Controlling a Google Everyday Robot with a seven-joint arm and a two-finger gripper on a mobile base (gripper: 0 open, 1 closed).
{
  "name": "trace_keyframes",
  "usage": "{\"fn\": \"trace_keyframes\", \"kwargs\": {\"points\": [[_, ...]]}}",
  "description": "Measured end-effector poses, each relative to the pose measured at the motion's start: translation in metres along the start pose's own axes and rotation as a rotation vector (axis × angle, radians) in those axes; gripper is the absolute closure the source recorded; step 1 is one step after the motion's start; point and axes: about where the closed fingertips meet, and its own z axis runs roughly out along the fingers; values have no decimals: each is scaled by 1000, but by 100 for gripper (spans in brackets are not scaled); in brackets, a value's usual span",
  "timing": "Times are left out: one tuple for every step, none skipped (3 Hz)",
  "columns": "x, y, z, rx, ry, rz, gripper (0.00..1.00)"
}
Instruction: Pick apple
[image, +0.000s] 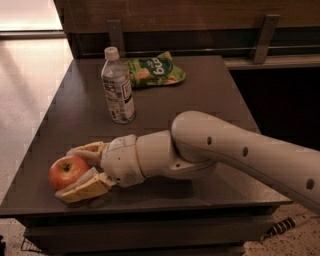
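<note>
The apple (64, 171) sits at the near left corner of the bench (200, 95), close to the front edge. The claw (67, 175) is at that same corner, reaching in from the right along the bench top, and it is clasped around the fruit: one finger lies against the apple's far side and the other against its near side, so the apple fills the gap between them. The relation that matters is this one. The apple lies straight ahead of the claw, on the line of the wrist, toward the left edge of the bench, and the stem dimple faces upward, not toward either finger.

Whether the apple rests on the bench or is a touch clear of it is hard to say, since the lower finger hides its underside. I judge the hold to be made and the lift not yet done. The next move calls for a straight rise, because both bench edges are close. The water bottle (118, 87) and the green snack bag (155, 70) stand well apart, toward the back.
</note>
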Motion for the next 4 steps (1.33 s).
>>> {"fn": "trace_keyframes", "kwargs": {"points": [[-17,-5,-9,-9,-4,-26,100],[-56,-19,-35,-12,-23,-82,100],[-82,-27,-55,-7,-50,-123,100],[-99,-32,-76,15,-79,-166,100]]}}
